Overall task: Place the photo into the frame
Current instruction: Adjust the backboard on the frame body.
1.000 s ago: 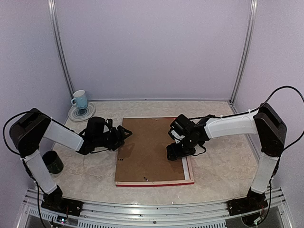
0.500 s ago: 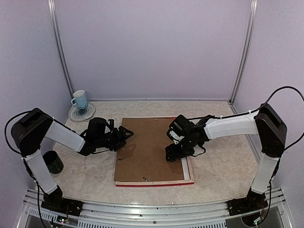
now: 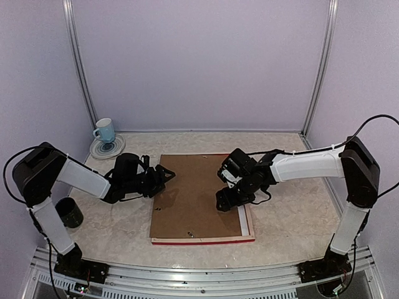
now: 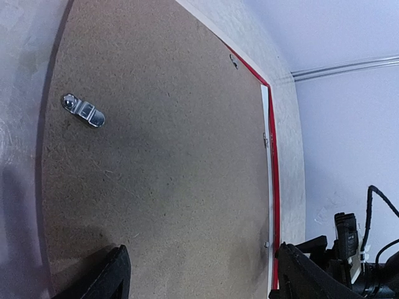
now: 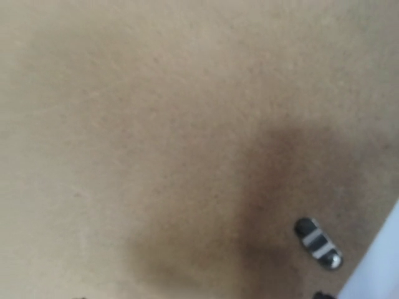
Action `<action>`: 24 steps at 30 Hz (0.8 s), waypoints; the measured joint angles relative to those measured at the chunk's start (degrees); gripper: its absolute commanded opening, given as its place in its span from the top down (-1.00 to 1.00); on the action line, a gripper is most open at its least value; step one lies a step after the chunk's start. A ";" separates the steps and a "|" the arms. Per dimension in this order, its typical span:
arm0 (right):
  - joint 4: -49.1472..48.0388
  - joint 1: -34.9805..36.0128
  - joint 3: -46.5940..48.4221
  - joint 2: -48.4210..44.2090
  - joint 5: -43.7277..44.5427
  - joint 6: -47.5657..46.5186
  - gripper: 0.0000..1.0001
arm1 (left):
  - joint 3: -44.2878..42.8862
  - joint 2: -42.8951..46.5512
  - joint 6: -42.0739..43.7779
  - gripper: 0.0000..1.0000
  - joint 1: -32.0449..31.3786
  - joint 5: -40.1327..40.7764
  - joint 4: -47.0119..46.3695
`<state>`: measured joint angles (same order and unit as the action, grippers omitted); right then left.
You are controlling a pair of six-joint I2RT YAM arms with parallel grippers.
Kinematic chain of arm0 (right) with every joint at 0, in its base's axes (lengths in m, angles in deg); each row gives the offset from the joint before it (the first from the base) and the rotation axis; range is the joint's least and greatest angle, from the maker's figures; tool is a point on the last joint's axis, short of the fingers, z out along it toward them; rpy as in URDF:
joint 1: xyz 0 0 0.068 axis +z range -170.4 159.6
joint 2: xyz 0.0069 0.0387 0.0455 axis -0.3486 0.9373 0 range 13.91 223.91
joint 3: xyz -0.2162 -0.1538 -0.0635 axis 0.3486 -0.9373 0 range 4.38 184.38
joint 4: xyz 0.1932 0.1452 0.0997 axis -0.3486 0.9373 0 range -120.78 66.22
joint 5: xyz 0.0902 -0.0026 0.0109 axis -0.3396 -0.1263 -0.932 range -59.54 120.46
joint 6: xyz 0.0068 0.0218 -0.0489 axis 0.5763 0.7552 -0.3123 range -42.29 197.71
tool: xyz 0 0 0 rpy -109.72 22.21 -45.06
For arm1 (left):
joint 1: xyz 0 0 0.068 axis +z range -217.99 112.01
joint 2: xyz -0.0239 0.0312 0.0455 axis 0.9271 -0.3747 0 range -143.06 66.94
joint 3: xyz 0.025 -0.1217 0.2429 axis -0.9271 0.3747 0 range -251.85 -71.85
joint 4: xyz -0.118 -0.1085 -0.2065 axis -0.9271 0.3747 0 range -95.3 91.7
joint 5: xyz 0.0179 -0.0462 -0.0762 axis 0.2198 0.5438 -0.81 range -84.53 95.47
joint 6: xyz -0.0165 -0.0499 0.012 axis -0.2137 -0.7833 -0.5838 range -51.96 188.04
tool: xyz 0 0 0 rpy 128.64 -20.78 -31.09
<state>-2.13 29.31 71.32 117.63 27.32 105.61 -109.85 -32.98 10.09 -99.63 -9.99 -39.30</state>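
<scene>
Top: 1 frame ctr, face down, 1 backing board in it. L gripper spread at board's left edge, R gripper spread at right edge, empty.
L wrist: 2 fingers apart, 1 clip upper left.
R wrist: 1 clip lower right, blurry.

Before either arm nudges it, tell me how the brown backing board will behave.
The backing board looks like flat pressed fibreboard, so probably stiff. Thin and wide, it is likely light and should slide rather than tip. It lies skewed over the frame, so a push may catch a bar.

top view looks down; wrist views sit close over backing board.
</scene>
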 measured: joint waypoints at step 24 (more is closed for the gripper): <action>-1.66 -7.08 -1.60 -4.74 3.45 1.55 -0.59 | -1.53 4.90 6.69 -0.60 1.27 7.78 10.69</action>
<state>-3.79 22.23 69.72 112.89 30.78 107.16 -111.38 -28.09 16.78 -98.36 -2.21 -28.61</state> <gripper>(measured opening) 0.794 0.800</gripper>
